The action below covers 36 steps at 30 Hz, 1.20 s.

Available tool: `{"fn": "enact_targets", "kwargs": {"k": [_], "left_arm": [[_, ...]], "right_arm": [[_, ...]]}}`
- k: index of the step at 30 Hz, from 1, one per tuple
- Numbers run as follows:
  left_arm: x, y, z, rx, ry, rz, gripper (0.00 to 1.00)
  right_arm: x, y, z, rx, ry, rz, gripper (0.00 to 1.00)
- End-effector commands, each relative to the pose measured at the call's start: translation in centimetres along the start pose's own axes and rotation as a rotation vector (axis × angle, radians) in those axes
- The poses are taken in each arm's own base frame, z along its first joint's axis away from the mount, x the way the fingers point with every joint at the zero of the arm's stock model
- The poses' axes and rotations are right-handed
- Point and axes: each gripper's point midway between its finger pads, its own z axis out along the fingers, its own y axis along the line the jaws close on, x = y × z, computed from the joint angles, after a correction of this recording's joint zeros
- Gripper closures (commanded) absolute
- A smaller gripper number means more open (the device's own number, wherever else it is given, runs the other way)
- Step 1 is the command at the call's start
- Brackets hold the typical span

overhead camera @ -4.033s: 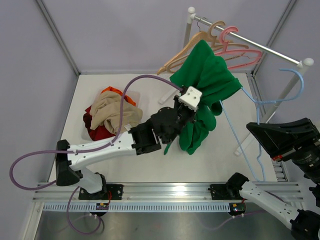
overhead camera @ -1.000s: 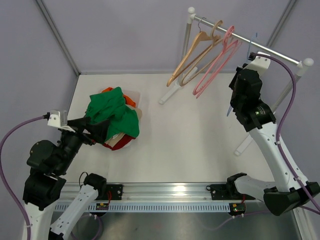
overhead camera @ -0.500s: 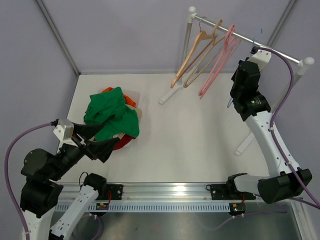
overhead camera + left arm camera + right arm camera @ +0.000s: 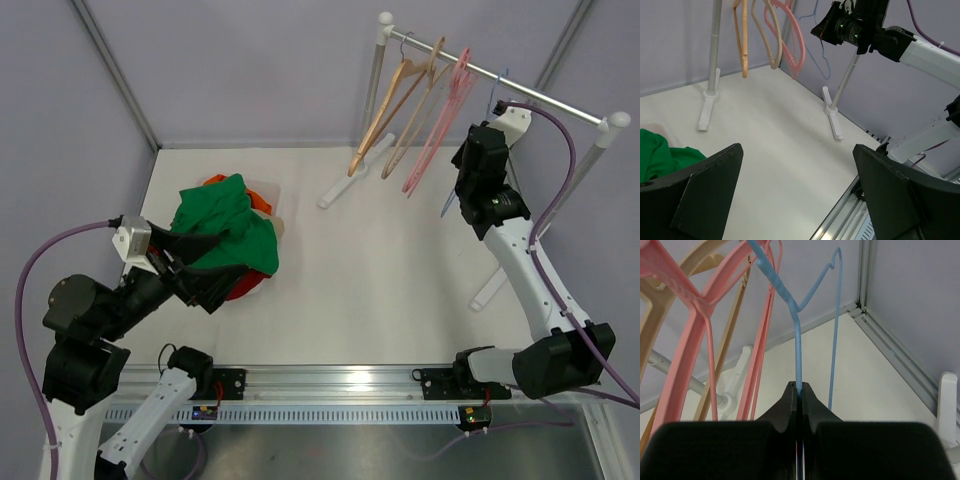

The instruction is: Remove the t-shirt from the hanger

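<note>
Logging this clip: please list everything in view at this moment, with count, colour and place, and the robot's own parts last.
green t-shirt: one, green, heaped on the clothes pile at the table's left, off any hanger
other clothes: count unclear, red, orange and pale bits, under the t-shirt
tan hangers: two, tan, hanging on the rack
pink hanger: one, pink, on the rack beside the tan ones
blue hanger: one, blue, bare, near the rack's right end
rack: one, white, far right of the table
table: one, white
left gripper: jaws open, empty, near the pile
right gripper: jaws shut on the blue hanger
</note>
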Motion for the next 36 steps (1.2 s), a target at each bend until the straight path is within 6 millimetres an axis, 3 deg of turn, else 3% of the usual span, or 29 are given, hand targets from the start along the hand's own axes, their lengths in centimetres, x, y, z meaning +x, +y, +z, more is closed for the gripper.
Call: {"fn": "enact_targets", "kwargs": {"k": [1,10,13,14,19,23,26,30,31,32,34,36], "left_arm": [[-1.2,-1.4,0.8,0.083,-0.019,-0.009,0.01],[-1.5,-1.0,2.2,0.095,0.008,-0.004,0.01],[-1.6,-0.8,2.6,0.096,0.003,-0.004,0.01],[-1.3,-0.7,2.7,0.095,0.008,-0.01,0.01],[-0.8,-0.1,3.4,0.085,0.018,-0.031,0.01],[-0.4,0.4,3.6,0.073,0.01,-0.041,0.01],[0.1,0.9,3.8,0.056,0.012,-0.051,0.01],[0.9,1.7,3.9,0.028,0.019,-0.073,0.01],[0.8,1.8,3.7,0.018,0.008,-0.071,0.01],[1.0,2.0,3.7,0.007,0.005,-0.072,0.01],[1.5,2.6,3.5,-0.021,0.001,-0.073,0.01],[1.7,2.6,3.0,-0.027,-0.012,-0.065,0.01]], "right_arm": [[-1.0,-0.5,-0.9,-0.004,-0.029,0.097,1.0],[0.5,-0.3,-2.3,-0.057,0.013,0.158,1.0],[0.5,-0.1,-3.1,-0.095,0.019,0.176,0.82],[0.5,-0.1,-3.3,-0.102,0.021,0.184,0.71],[-1.9,-0.3,-5.6,-0.151,-0.013,0.206,0.48],[-4.3,-0.9,-8.6,-0.205,-0.059,0.24,0.26],[-5.0,-1.5,-10.9,-0.25,-0.072,0.262,0.01],[-5.6,-2.2,-14.9,-0.346,-0.087,0.33,0.01],[-4.9,-2.0,-15.7,-0.385,-0.066,0.334,0.01],[-5.5,-2.8,-17.6,-0.416,-0.089,0.359,0.01],[-4.6,-2.8,-19.4,-0.48,-0.069,0.383,0.0],[-5.0,-3.9,-22.5,-0.544,-0.109,0.419,0.01]]}}
